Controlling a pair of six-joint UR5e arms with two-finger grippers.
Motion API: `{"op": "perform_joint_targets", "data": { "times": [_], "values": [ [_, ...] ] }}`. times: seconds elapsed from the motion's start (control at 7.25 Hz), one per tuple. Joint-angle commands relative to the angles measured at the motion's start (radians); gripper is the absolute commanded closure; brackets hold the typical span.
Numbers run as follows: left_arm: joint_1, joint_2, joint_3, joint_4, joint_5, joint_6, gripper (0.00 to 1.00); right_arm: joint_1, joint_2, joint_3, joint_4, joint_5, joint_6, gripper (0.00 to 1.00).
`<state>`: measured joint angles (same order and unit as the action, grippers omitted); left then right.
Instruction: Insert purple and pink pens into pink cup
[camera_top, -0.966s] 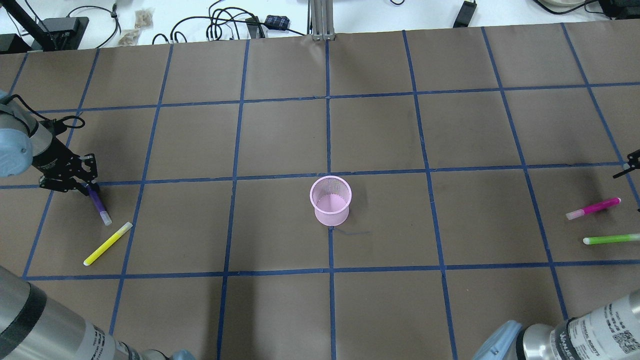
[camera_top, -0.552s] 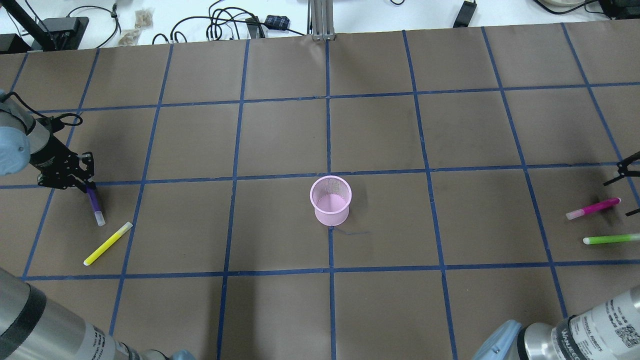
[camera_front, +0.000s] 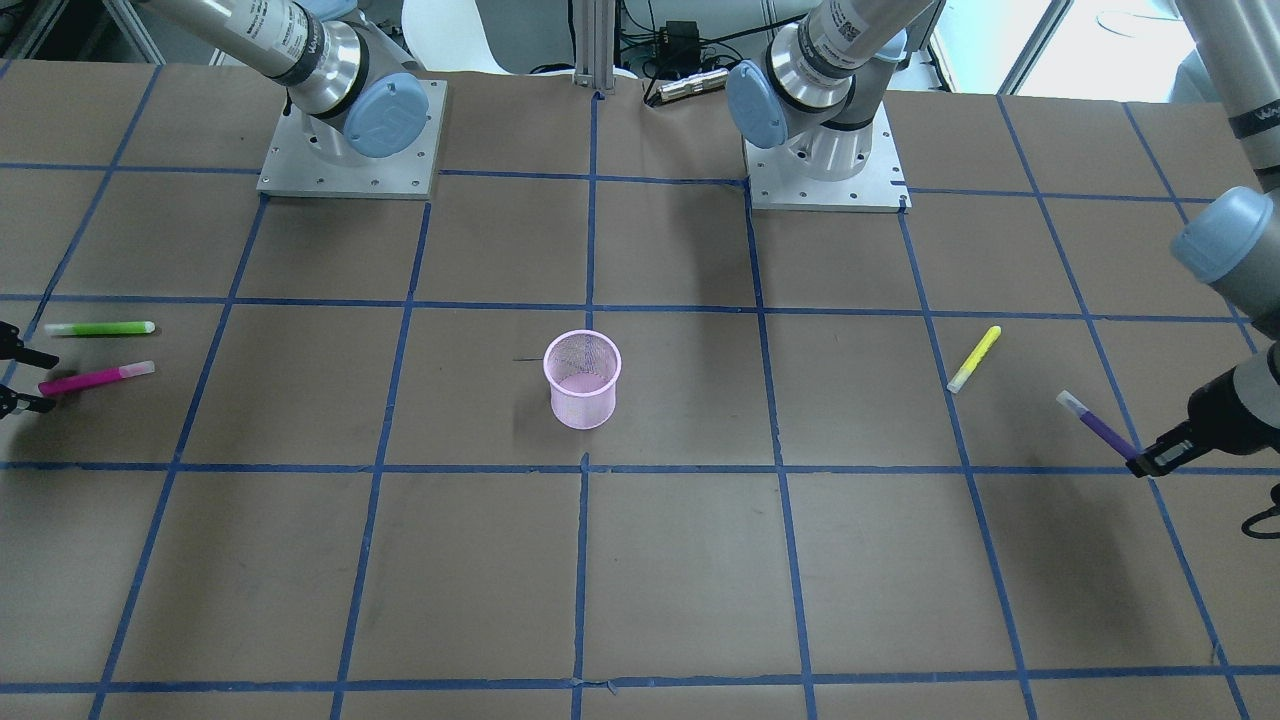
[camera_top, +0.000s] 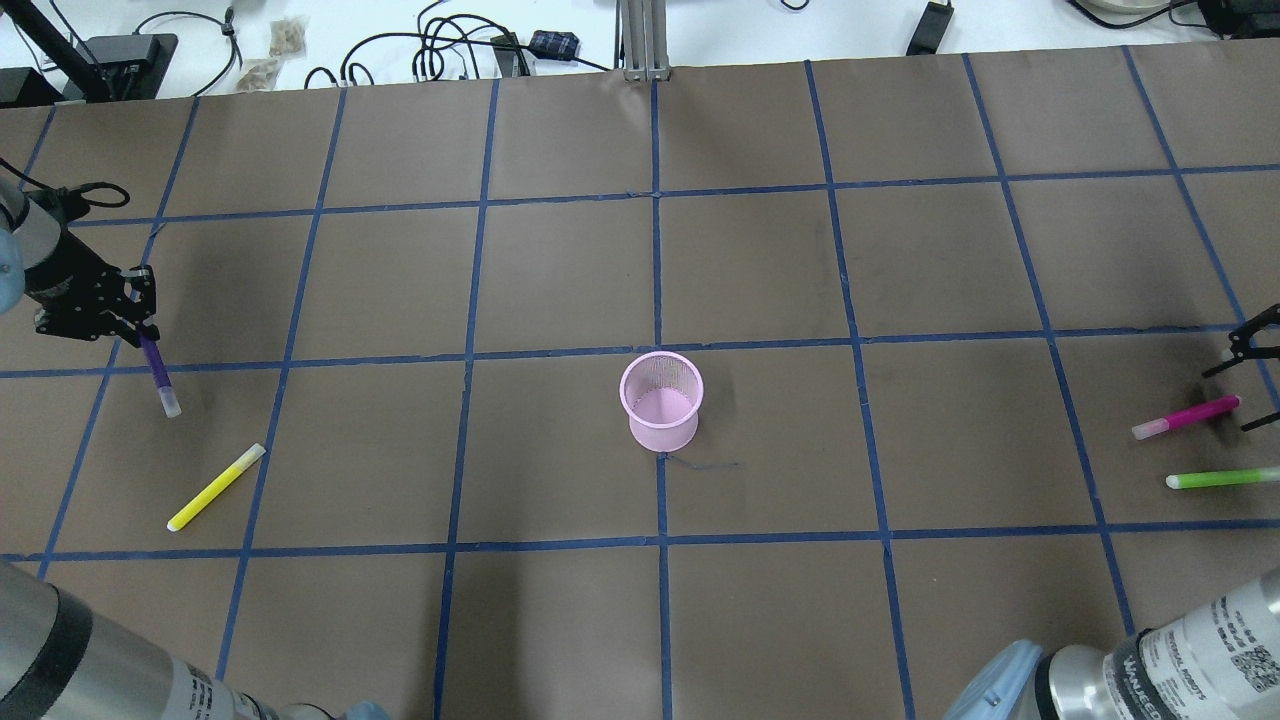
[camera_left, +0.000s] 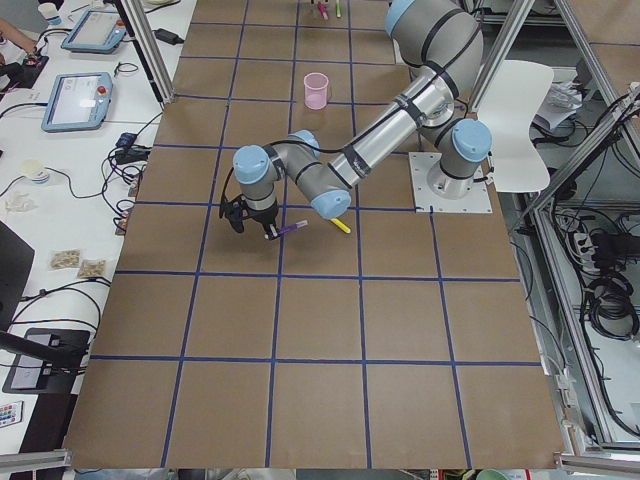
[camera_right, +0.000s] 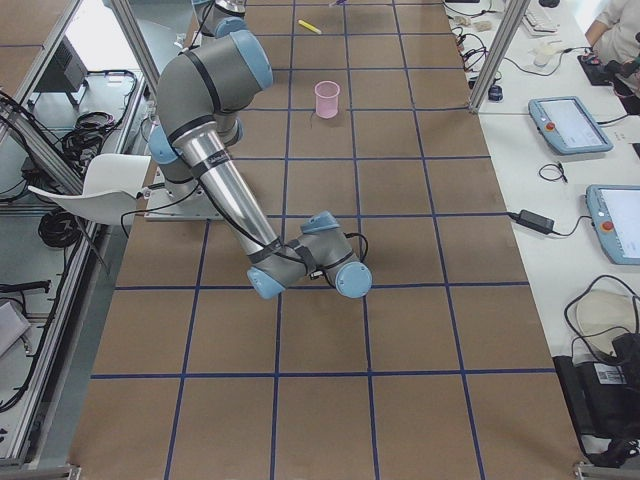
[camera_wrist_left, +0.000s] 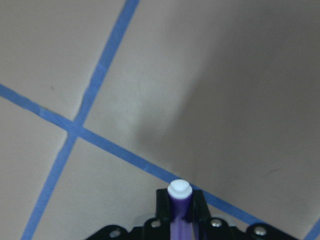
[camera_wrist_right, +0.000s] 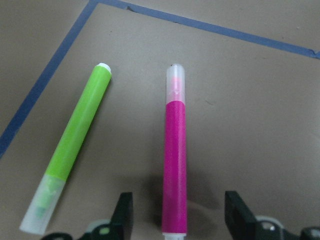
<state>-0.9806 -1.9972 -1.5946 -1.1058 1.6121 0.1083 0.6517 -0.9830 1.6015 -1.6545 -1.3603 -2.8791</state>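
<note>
The pink mesh cup (camera_top: 660, 402) stands upright mid-table, also in the front view (camera_front: 582, 378). My left gripper (camera_top: 137, 328) is shut on the purple pen (camera_top: 158, 376) and holds it tilted above the table at the far left; the wrist view shows its white cap (camera_wrist_left: 179, 189) between the fingers. My right gripper (camera_top: 1252, 384) is open, its fingers either side of the back end of the pink pen (camera_top: 1186, 416), which lies flat. In the right wrist view the pink pen (camera_wrist_right: 174, 150) lies between the two fingertips (camera_wrist_right: 125, 200).
A green pen (camera_top: 1220, 478) lies just beside the pink pen, close to my right gripper (camera_wrist_right: 179, 199); it also shows in the right wrist view (camera_wrist_right: 75, 155). A yellow pen (camera_top: 215, 487) lies on the table to one side of my left gripper. Blue tape lines grid the brown table.
My left gripper has risen and moved back and left with the purple pen. My right gripper has come down at the right edge and now straddles the pink pen's end.
</note>
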Motion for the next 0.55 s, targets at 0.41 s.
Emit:
{"op": "perform_joint_targets", "data": {
  "times": [0.41],
  "values": [
    [-0.194,0.142,0.025,-0.031,0.003,-0.154,1.0,0.0,0.0,-0.001,-0.011,0.04,0.003,0.85]
  ]
}}
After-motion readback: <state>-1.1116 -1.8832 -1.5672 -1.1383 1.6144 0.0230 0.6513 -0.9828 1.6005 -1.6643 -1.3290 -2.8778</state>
